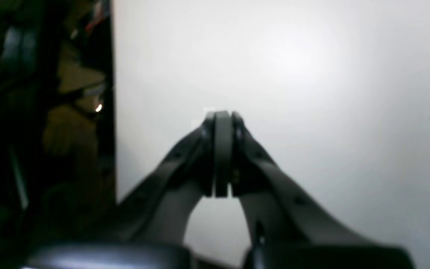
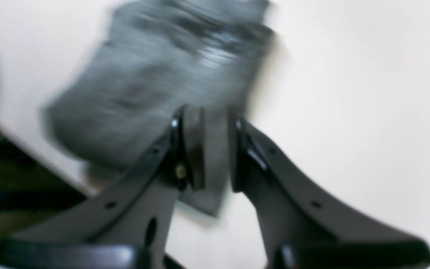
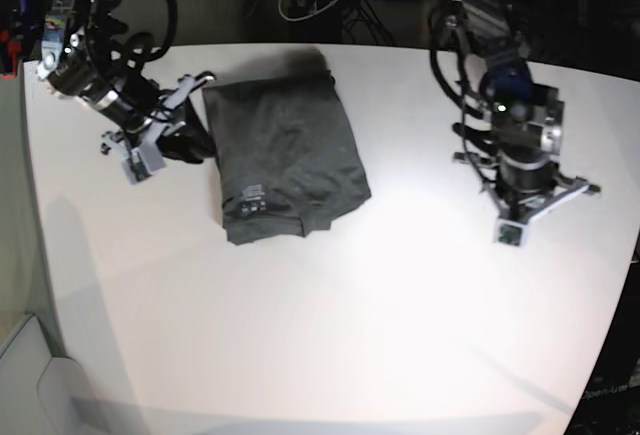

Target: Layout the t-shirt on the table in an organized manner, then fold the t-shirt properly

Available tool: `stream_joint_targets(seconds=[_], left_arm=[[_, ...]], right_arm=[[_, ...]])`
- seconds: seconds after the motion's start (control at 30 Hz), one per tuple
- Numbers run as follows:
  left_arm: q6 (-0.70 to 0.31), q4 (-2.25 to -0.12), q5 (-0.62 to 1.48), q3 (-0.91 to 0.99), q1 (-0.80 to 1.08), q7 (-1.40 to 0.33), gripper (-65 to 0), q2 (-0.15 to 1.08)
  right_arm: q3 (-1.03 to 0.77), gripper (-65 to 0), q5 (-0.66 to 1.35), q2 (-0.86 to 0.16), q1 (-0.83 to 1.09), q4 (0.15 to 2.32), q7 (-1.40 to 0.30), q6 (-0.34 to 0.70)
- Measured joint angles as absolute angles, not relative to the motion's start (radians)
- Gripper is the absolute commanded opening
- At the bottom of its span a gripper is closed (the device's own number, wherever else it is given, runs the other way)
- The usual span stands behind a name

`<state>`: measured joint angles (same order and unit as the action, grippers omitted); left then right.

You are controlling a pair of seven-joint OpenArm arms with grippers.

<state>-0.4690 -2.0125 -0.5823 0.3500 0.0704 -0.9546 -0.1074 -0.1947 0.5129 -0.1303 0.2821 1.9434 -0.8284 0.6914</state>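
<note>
The t-shirt (image 3: 285, 155) lies folded into a compact rectangle on the white surface (image 3: 330, 335), toward its far left part in the base view, with a small pale label near the front edge.

The right wrist view, though blurred, shows the cloth beyond the fingers of the right hand (image 2: 209, 149), which is partly open and empty above the t-shirt. In the base view this hand (image 3: 190, 145) appears at the t-shirt's left side.

The left hand (image 1: 222, 153) is fully closed and empty over bare surface. The base view places it (image 3: 530, 190) well apart from the t-shirt, to the right.
</note>
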Motion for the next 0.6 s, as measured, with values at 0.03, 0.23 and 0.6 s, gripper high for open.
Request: stream_joint_targets(seconds=[0.03,0.23,0.6], left_arm=[[-0.477,-2.008,-0.575,0.400,0.086,-0.953,-64.9,-0.086],[-0.472,-2.005,-0.561,0.632,0.204,-0.959,-64.9,0.054],[-0.477,-2.004,-0.369,0.875,0.326,-0.947,-64.9,0.141]], right_arm=[[-0.161,-55.4,0.512,-0.123,0.280,1.942,-0.834,0.692],[0.050,-55.6,0.504,-0.118,0.241,1.852,-0.821,0.695],[0.080,-55.4,0.509,-0.093,0.221,1.626,-0.645,0.691]])
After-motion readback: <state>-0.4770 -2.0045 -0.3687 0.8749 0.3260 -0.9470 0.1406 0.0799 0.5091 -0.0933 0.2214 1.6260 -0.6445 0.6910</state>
